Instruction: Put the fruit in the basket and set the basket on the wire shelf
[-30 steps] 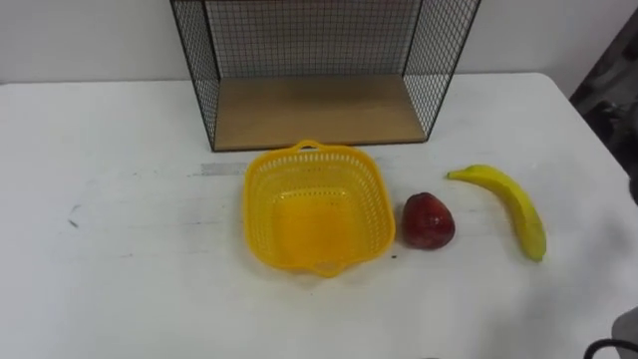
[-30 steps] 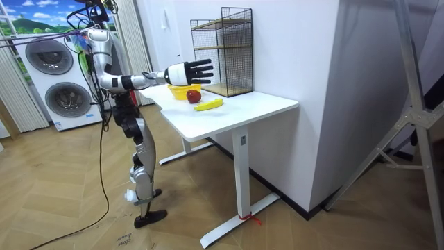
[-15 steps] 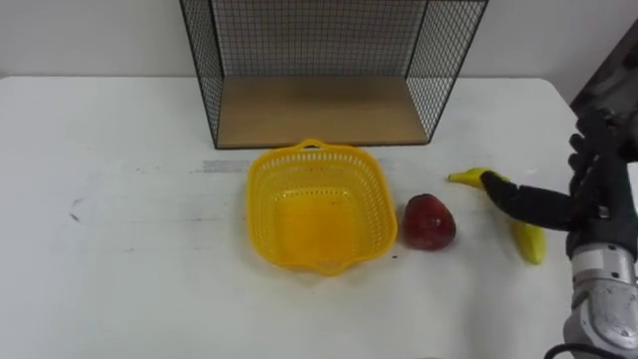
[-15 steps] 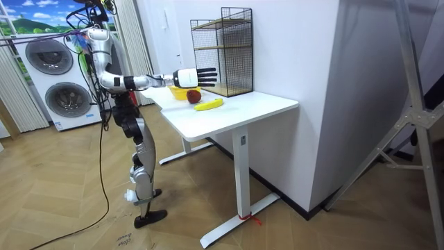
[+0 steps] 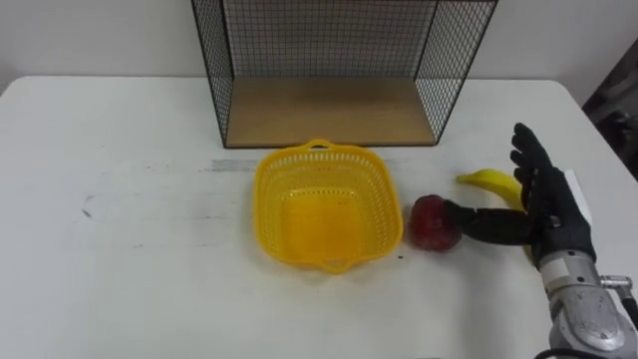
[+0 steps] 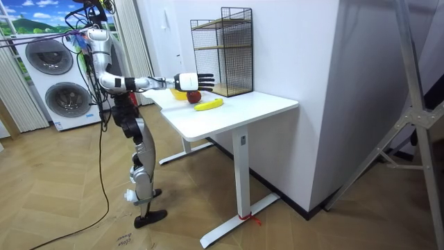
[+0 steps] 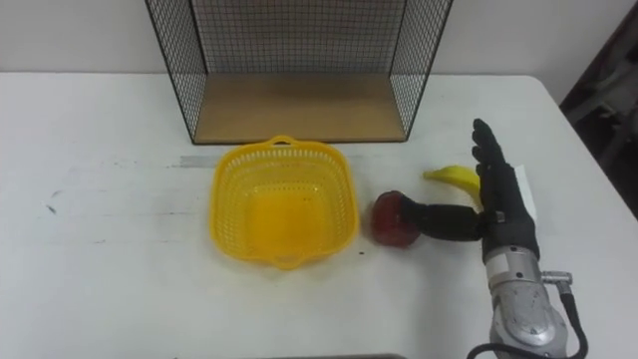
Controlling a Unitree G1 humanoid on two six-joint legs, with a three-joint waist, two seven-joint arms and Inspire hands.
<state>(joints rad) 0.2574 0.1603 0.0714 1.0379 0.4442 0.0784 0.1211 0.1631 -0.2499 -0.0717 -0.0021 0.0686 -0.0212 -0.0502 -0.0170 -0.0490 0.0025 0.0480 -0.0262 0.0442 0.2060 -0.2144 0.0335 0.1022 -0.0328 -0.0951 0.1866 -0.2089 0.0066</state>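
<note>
An empty yellow basket (image 5: 321, 206) (image 7: 283, 199) sits on the white table (image 5: 130, 249) in front of the wire shelf (image 5: 329, 110) (image 7: 297, 105). A red apple (image 5: 433, 221) (image 7: 393, 218) lies just right of the basket. Behind my right hand lies the banana (image 5: 490, 182) (image 7: 454, 179), partly hidden. My right hand (image 5: 550, 214) (image 7: 503, 204) is open, fingers straight and pointing away, its thumb stretched left, the tip above the apple. From the room view I stand at the table's long front side, right hand (image 6: 187, 81) held out over the fruit.
The shelf's wooden floor (image 5: 329, 108) lies open toward me, with black mesh walls on both sides. Bare tabletop stretches left of the basket. The table's right edge (image 5: 598, 130) runs close beside my hand. Washing machines (image 6: 48, 66) stand behind me.
My right hand has come forward and left from the right edge; its thumb now reaches over the apple and the hand covers more of the banana. The camera shifted slightly.
</note>
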